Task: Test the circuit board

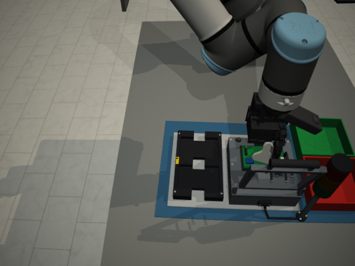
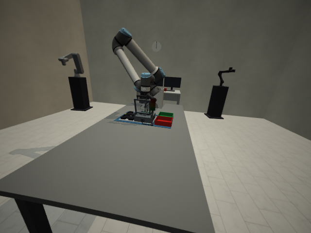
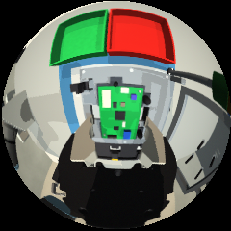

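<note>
Plain gray-green wall point(image 2: 190, 32) at the back, with a tan wall point(image 2: 42, 37) at the left. A round clock point(image 2: 156, 46) hangs on the back wall. Below it, a white desk point(image 2: 173, 91) holds a dark monitor point(image 2: 172, 82) and a small red cup point(image 2: 165, 89). Two black pedestals point(image 2: 79, 93) point(image 2: 217, 101) stand on the floor, one toward each side of the room. Pale rectangular tiles cover the floor point(image 1: 65, 94) point(image 2: 241, 160). A long gray table point(image 1: 177, 246) point(image 2: 120, 160) with a dark edge runs toward the desk. Muted light leaves soft shadows across tabletop and tiles.
</note>
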